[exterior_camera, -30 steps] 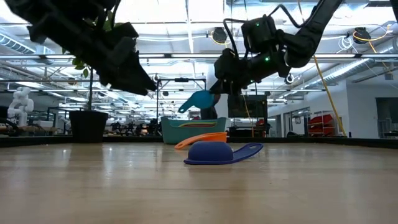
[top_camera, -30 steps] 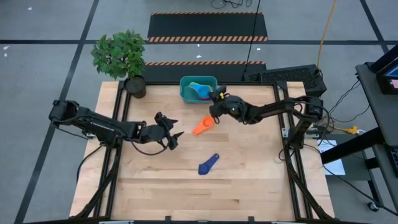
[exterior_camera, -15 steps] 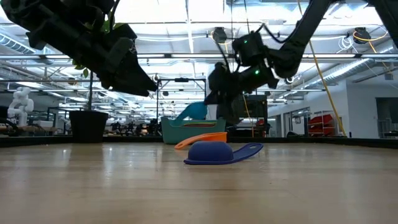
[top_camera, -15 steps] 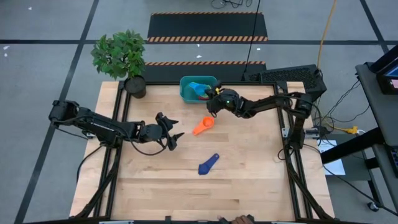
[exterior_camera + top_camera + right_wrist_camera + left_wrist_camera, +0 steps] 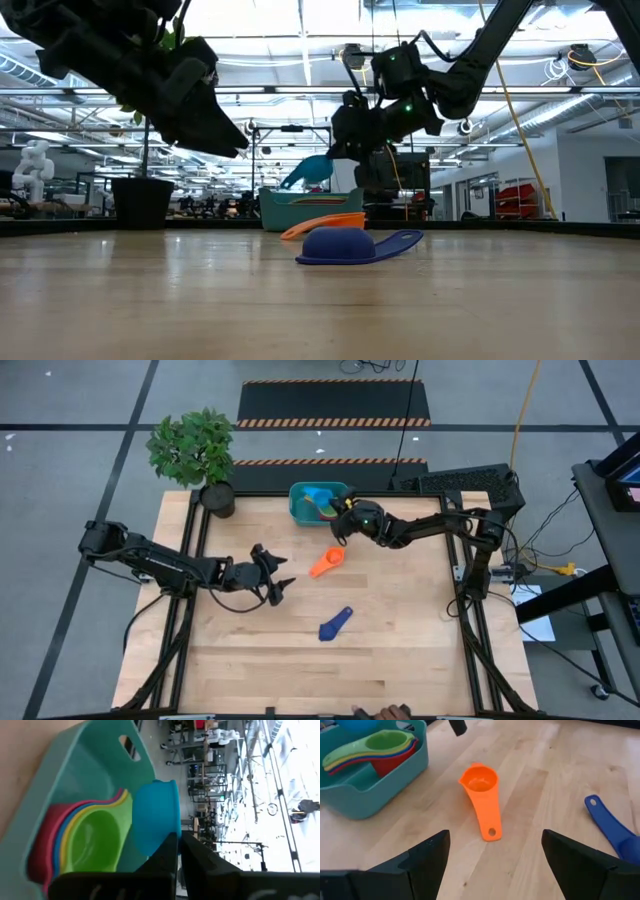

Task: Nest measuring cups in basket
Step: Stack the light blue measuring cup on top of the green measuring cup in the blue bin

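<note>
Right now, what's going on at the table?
The right tool is shut on a light blue measuring cup by its handle, holding it over the teal basket at the table's far edge. A nested stack with the green cup on top already sits in the basket. The left tool hangs open above the table, holding nothing. The orange cup and the dark blue cup lie on the wood.
</note>
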You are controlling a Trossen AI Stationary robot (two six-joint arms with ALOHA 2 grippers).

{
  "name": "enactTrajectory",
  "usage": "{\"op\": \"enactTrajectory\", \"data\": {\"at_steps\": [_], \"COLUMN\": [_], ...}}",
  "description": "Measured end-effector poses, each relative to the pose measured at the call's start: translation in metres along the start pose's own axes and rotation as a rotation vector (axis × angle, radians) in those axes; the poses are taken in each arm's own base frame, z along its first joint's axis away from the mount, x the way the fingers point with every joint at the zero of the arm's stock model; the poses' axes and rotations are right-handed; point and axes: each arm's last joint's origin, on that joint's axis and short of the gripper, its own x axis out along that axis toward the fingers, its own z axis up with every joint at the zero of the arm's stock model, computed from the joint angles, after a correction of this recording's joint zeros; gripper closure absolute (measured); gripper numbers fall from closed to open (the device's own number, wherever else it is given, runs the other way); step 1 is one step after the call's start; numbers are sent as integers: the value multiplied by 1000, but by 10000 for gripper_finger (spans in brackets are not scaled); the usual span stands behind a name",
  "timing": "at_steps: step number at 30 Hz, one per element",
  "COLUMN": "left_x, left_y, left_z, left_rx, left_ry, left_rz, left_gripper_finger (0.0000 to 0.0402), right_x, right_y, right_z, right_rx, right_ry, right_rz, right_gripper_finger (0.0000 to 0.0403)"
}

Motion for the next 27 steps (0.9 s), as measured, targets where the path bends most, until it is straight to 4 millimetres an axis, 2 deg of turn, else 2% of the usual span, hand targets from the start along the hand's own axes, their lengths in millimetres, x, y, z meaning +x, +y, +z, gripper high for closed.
{"op": "enactTrajectory", "data": {"at_steps": [8,14,27], "left_x": [-1,-1,-1], "left_y": [-3,-2,-2], "left_z": [-2,-2,-2], "left_rx": [-11,-13,-13], "left_ry": [9,9,9], "left_rz": [-9,-8,-8], "left_gripper_finger": [83,83,83], "right_x": [0,1,3], "right_y": [10,9,8], "right_z": [-3,-7,-13], "right_rx": [-29,-25,6], "right_ry": [3,15,35], "right_rz": [101,100,106], "right_gripper_finger": [403,400,368]}}
